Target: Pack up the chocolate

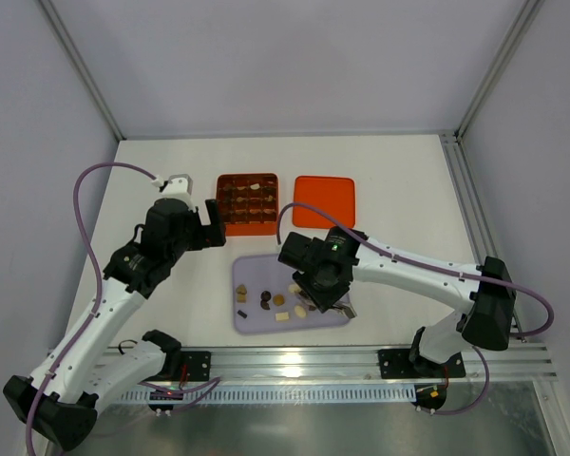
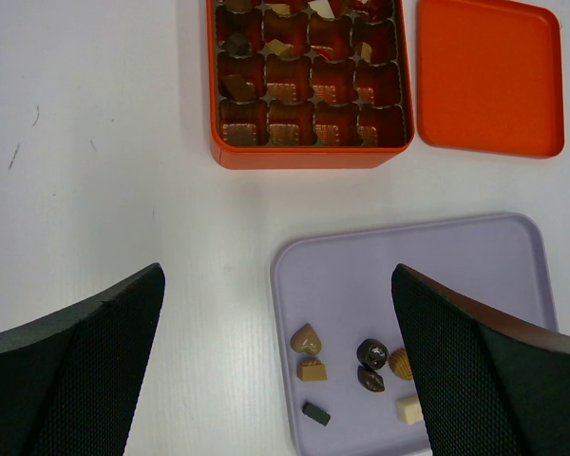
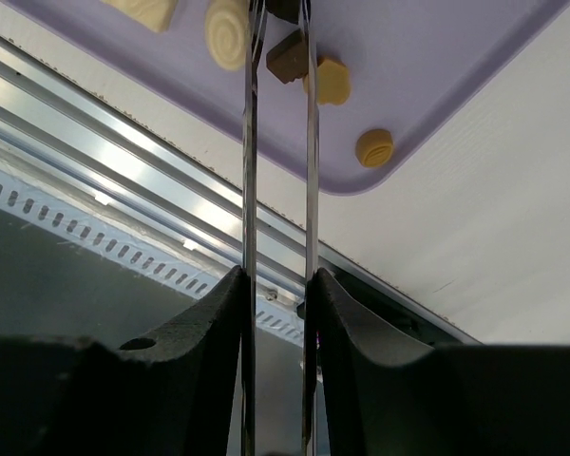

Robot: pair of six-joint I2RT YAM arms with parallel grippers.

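Note:
Several chocolate pieces (image 2: 306, 337) lie on a lilac tray (image 2: 427, 275): a tan heart, a tan square, dark ones and a white one. My left gripper (image 2: 277, 285) is open and empty, above the table just left of the orange gridded box (image 2: 309, 157), which holds some pieces. My right gripper (image 3: 277, 280) is shut on metal tongs (image 3: 250, 142) over the tray's near right part. The tong blades are close together; a brown square piece (image 3: 287, 59) lies beside them and a dark piece (image 3: 283, 8) sits at their tips at the frame edge.
The flat orange lid (image 1: 324, 201) lies right of the box (image 1: 248, 202). A tan round piece (image 3: 374, 147) sits at the tray's near corner. An aluminium rail (image 1: 294, 361) runs along the table's near edge.

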